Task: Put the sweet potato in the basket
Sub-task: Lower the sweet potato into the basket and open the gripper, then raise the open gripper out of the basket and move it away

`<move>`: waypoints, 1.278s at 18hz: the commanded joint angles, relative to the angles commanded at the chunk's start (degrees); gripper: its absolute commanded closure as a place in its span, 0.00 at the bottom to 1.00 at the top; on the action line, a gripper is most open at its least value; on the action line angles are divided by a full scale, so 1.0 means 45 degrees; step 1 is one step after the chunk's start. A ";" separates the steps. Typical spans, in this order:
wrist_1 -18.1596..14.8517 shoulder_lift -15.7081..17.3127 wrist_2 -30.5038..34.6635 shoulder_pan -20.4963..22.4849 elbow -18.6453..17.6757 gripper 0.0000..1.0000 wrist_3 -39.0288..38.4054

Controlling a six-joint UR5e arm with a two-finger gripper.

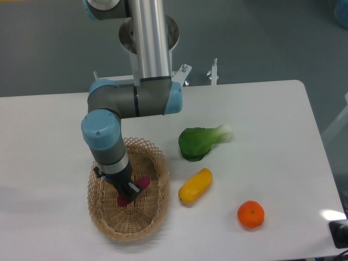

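I have one fixed view, looking down at the table [65, 130]. My gripper [129, 191] is low inside the basket [151, 217], in the lower left of the frame, and its fingers look clamped on the potato [142, 182]. The potato sits crosswise in the jaws: one reddish-purple end shows up and to the right of the fingers, the other pokes out down and to the left. So its long axis runs diagonally, lower left to upper right, roughly across the basket's width. The potato is within the rim, over the basket floor; I cannot tell whether it touches the weave yet.

I judge that the coming move turns on this: the potato lies directly in the grip, not beside it, so letting go should leave it in the basket, and the exit is straight up past the rim.

Counting: one arm [133, 100], one basket, one potato. To the right of the basket, well clear of it, I see one green leafy vegetable [198, 142], one yellow fruit [195, 186] and one orange [250, 214].
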 joint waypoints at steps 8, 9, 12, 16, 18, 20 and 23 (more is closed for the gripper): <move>0.0020 0.0447 -0.0020 0.0311 0.0488 0.00 -0.0195; 0.0020 0.0662 -0.0039 0.0467 0.0488 0.00 -0.0234; 0.0020 0.1053 -0.0078 0.1110 0.0508 0.00 -0.0197; 0.0020 0.1581 -0.0156 0.2028 0.0859 0.00 0.0351; 0.0000 0.1874 -0.0175 0.2594 0.0879 0.00 0.0779; -0.0214 0.2264 -0.0137 0.3298 0.0879 0.00 0.1092; -0.1323 0.2694 -0.0156 0.4176 0.0898 0.00 0.2533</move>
